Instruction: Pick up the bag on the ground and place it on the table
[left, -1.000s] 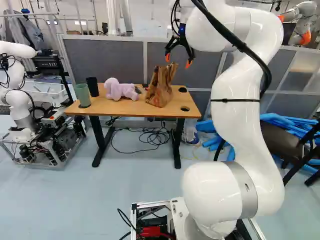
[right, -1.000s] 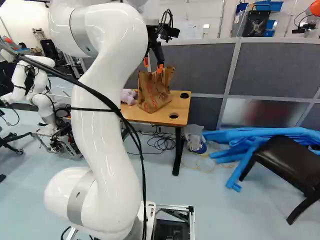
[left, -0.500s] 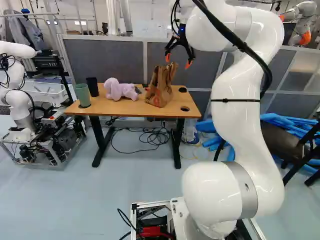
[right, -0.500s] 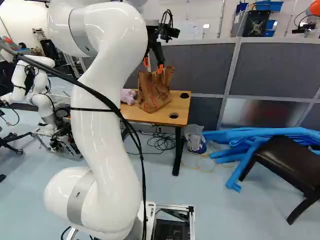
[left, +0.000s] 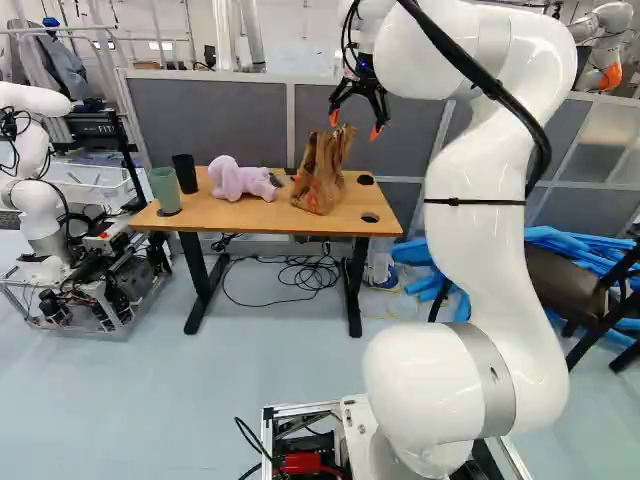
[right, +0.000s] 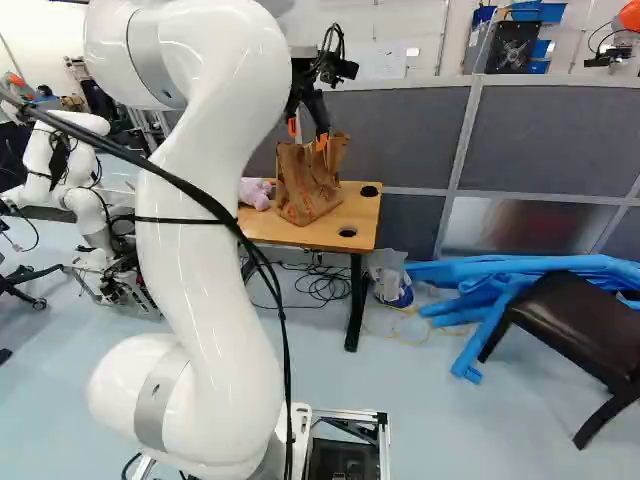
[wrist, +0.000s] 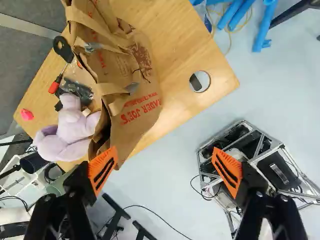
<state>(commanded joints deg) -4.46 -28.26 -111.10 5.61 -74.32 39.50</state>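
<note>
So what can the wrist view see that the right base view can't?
Only the wrist view shows the red-handled tool and the small pink thing on the table.

Only the right base view shows the chair's dark seat and the blue bins behind the partition.

Both show the paper bag standing on the table, the purple plush, some blue tubes and the gripper.

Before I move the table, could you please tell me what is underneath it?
Loose black cables lie on the floor between the legs of the table; whatever the legs themselves cover cannot be seen.
</note>
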